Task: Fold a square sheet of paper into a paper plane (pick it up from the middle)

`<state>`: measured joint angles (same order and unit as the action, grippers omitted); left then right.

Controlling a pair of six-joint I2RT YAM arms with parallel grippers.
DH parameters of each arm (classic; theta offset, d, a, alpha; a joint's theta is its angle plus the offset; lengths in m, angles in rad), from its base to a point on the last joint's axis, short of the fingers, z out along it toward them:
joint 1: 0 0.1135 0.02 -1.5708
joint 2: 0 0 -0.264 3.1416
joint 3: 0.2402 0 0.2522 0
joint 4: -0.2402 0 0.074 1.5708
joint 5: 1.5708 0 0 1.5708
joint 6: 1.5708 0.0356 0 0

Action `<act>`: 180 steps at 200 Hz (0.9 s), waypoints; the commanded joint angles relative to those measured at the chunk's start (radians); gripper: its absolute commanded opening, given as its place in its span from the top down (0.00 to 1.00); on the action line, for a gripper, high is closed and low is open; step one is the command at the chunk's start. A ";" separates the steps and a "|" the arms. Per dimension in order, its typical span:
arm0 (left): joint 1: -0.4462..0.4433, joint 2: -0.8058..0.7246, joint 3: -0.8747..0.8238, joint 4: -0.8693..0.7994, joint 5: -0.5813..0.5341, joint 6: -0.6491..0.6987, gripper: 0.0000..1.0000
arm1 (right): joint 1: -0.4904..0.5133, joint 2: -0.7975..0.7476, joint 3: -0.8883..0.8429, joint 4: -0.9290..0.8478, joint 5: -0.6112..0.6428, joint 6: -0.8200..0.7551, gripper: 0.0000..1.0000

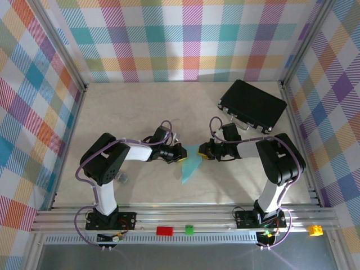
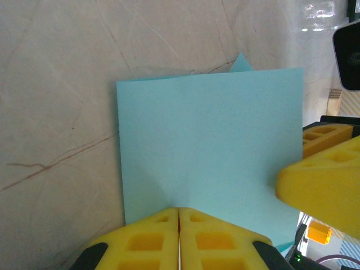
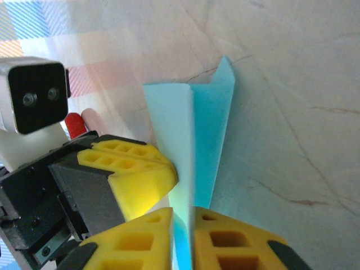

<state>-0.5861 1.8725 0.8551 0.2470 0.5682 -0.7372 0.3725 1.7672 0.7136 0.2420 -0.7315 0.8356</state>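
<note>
Top view, left to right. The left gripper (image 1: 179,153) is reaching in toward the centre of the table (image 1: 140,107), fingers clenched flush together with no gap showing. In its wrist view the yellow pads are pinching the near edge of the sheet of paper (image 1: 190,166), which is standing up from the fingertips as a flat light-blue panel. A small pointed corner is peeking over the panel's far edge.

The sheet is sitting mid-table between the two grippers, folded. Its upper end is being held at finger level, and its narrower lower end is pointing toward the near edge. I cannot tell whether that end is touching the marble-pattern surface.

The right gripper (image 1: 203,151) is facing the left one from the other side, tips just beside it. In its wrist view the jaws are slightly open around a folded edge of the sheet, with cyan showing in the narrow slit between the pads. A lengthwise crease is running away from them, and one flap is angling off to the right.

The black case (image 1: 253,107) is lying well apart at the far right, tilted. A red brick (image 1: 165,230), a green brick (image 1: 189,229) and a yellow brick (image 1: 315,229) are sitting along the front rail.
</note>
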 commanded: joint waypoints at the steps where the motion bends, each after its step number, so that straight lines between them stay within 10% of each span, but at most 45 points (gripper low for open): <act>1: 0.012 -0.023 -0.016 -0.005 0.009 0.001 0.91 | -0.006 0.023 0.030 -0.008 -0.070 -0.035 0.81; 180: 0.018 -0.187 -0.052 -0.013 -0.022 0.043 0.82 | -0.004 -0.036 -0.028 0.025 0.037 0.063 1.00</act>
<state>-0.5808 1.7645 0.8291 0.2390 0.5640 -0.7349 0.3725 1.7901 0.7155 0.2459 -0.7460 0.8612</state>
